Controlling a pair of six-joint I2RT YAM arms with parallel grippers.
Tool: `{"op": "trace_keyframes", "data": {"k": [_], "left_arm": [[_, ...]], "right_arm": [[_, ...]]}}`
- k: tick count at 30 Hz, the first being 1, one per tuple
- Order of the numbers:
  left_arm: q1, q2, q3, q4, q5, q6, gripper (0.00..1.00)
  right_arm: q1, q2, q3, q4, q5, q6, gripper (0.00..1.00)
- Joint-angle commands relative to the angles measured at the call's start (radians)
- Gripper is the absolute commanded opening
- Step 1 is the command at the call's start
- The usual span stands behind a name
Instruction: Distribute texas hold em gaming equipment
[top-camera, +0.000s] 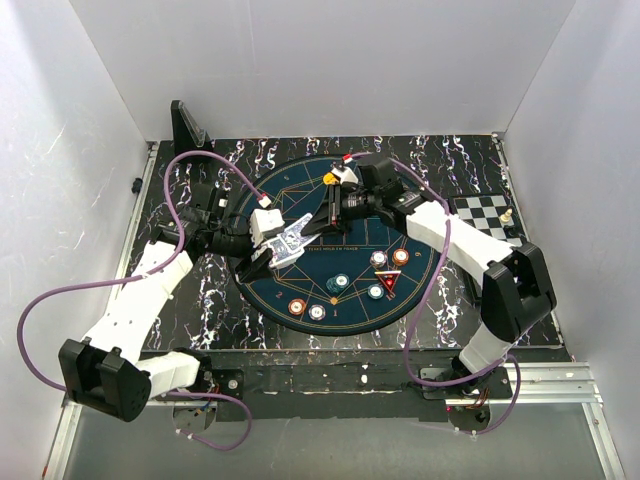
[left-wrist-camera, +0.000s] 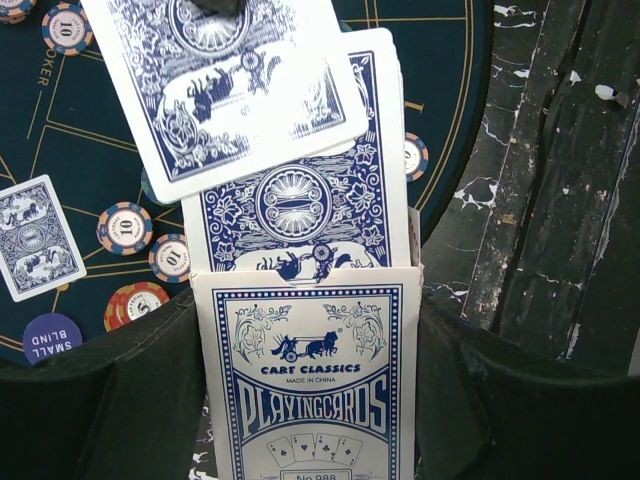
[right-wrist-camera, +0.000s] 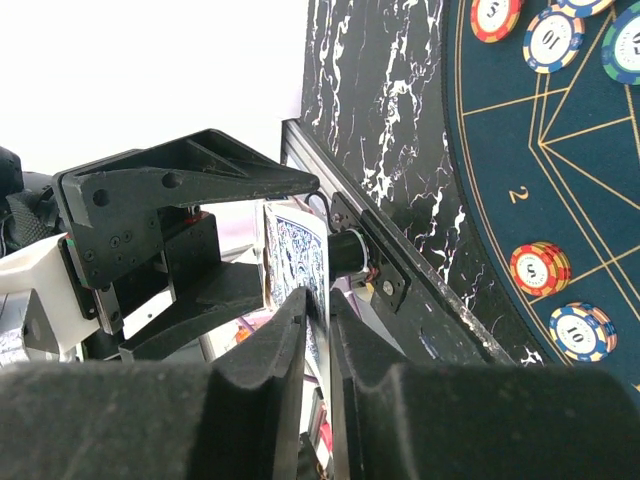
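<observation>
The left gripper (top-camera: 268, 254) is clenched on a card box (left-wrist-camera: 310, 390) printed "CART CLASSICS", "MADE IN CHINA" and "PLAYINGCARDS", held at 9 o'clock over the round mat (top-camera: 365, 265). The right gripper (right-wrist-camera: 318, 335) pinches one blue-backed card (left-wrist-camera: 230, 80) just above the box mouth. Several chips (left-wrist-camera: 125, 228) read "10", and a purple disc (left-wrist-camera: 52, 338) reads "SMALL BLIND". The mat lies on a black marbled table (top-camera: 200, 180), with a chessboard (top-camera: 488, 214) at its 3 o'clock and white walls (top-camera: 300, 60) around.

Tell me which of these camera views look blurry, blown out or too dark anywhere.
Left wrist view: the card box print is sharp, the left fingers beside it nearly black. Right wrist view: right fingers on the card soft, the wall behind blown out white, chips crisp. Top view: even light, no strong glare.
</observation>
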Motion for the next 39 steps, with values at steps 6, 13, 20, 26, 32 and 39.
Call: {"op": "trace_keyframes", "data": {"k": [6,13,20,26,32,39], "left_arm": [[-0.006,-0.04,-0.011,0.029,0.02,-0.002,0.13],[-0.006,-0.032,-0.005,0.015,0.007,0.006,0.11],[-0.006,-0.012,0.032,0.0,-0.004,0.006,0.11],[-0.008,-0.008,0.047,0.007,-0.004,-0.01,0.11],[-0.006,-0.018,0.044,0.009,-0.012,-0.013,0.11],[-0.006,-0.014,0.044,0.01,-0.016,-0.01,0.11]], "right_arm": [[-0.078,-0.062,0.021,-0.031,-0.004,-0.031,0.07],[-0.227,-0.007,0.07,-0.029,-0.004,-0.041,0.01],[-0.373,0.246,0.274,-0.12,0.131,-0.131,0.01],[-0.382,0.539,0.49,-0.082,0.151,-0.079,0.01],[-0.379,0.684,0.595,0.0,0.172,0.002,0.01],[-0.373,0.73,0.619,-0.035,0.194,0.01,0.17]]}}
